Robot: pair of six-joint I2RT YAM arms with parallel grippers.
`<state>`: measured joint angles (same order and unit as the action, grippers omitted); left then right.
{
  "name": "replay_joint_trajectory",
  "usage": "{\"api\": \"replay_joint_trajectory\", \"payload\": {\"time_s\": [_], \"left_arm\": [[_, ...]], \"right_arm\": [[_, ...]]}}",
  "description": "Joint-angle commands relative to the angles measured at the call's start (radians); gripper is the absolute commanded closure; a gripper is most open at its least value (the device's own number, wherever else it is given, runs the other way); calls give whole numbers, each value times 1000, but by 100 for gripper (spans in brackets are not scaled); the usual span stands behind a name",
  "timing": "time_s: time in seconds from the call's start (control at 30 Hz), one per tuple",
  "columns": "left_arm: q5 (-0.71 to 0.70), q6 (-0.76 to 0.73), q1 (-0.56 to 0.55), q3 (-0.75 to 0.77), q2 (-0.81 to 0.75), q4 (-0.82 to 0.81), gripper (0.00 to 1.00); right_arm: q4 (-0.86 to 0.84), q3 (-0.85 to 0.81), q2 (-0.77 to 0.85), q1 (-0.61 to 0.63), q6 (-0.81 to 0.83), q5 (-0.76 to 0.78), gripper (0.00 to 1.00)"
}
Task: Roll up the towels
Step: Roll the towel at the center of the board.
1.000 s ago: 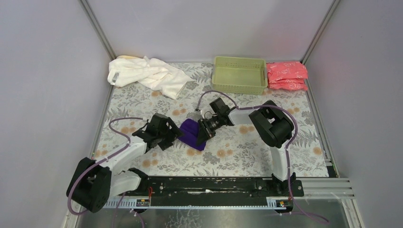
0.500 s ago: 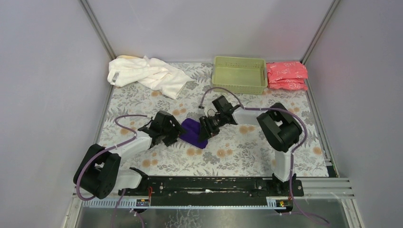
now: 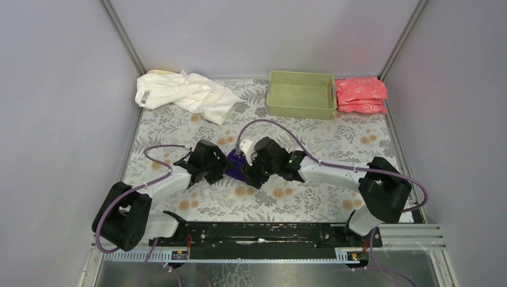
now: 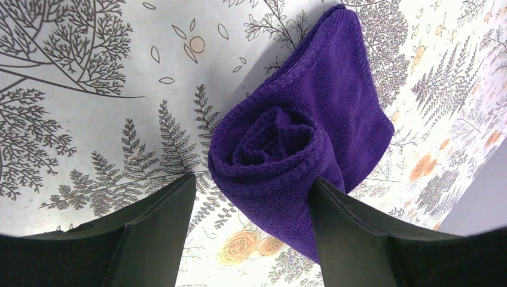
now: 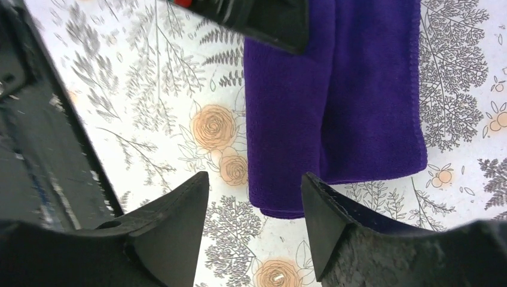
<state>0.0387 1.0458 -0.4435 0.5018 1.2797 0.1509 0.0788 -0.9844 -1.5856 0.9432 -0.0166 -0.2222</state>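
The small dark purple towel (image 3: 234, 167) lies partly rolled on the flowered table (image 3: 311, 197), between my two grippers. In the left wrist view its spiral rolled end (image 4: 272, 149) faces me. My left gripper (image 4: 254, 194) is open around that end; the right finger (image 4: 347, 239) touches the roll and the left finger stands apart from it. My right gripper (image 5: 254, 179) is open just short of the towel's other end (image 5: 335, 101) and holds nothing. The large white towel (image 3: 182, 92) lies crumpled at the back left, with the pale yellow towel (image 3: 156, 72) peeking out behind it.
A light green basket (image 3: 301, 94) stands at the back, with pink-red packets (image 3: 360, 94) to its right. Grey walls close in the left and right sides. The left gripper's finger (image 5: 263, 18) shows at the top of the right wrist view.
My right gripper has opened and let go of the purple towel, and it has risen a little. The left gripper has narrowed slightly around the rolled end.
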Motion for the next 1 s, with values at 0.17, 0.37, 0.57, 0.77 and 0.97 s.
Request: {"api": "replay_joint_trajectory", "payload": {"time_s": [0.17, 0.37, 0.57, 0.77, 0.97], "left_arm": [[-58, -10, 3, -37, 22, 72, 33], [-58, -21, 3, -37, 21, 70, 33], [-64, -34, 5, -21, 9, 81, 33], [-90, -40, 13, 5, -80, 138, 27], [-86, -14, 12, 8, -203, 193, 22]], "right_arm": [[-105, 31, -86, 129, 234, 263, 33], [-94, -14, -199, 137, 274, 291, 33], [15, -76, -288, 107, 268, 230, 43], [179, -147, -316, 31, 169, -41, 71], [353, -270, -386, -28, 87, -304, 79]]}}
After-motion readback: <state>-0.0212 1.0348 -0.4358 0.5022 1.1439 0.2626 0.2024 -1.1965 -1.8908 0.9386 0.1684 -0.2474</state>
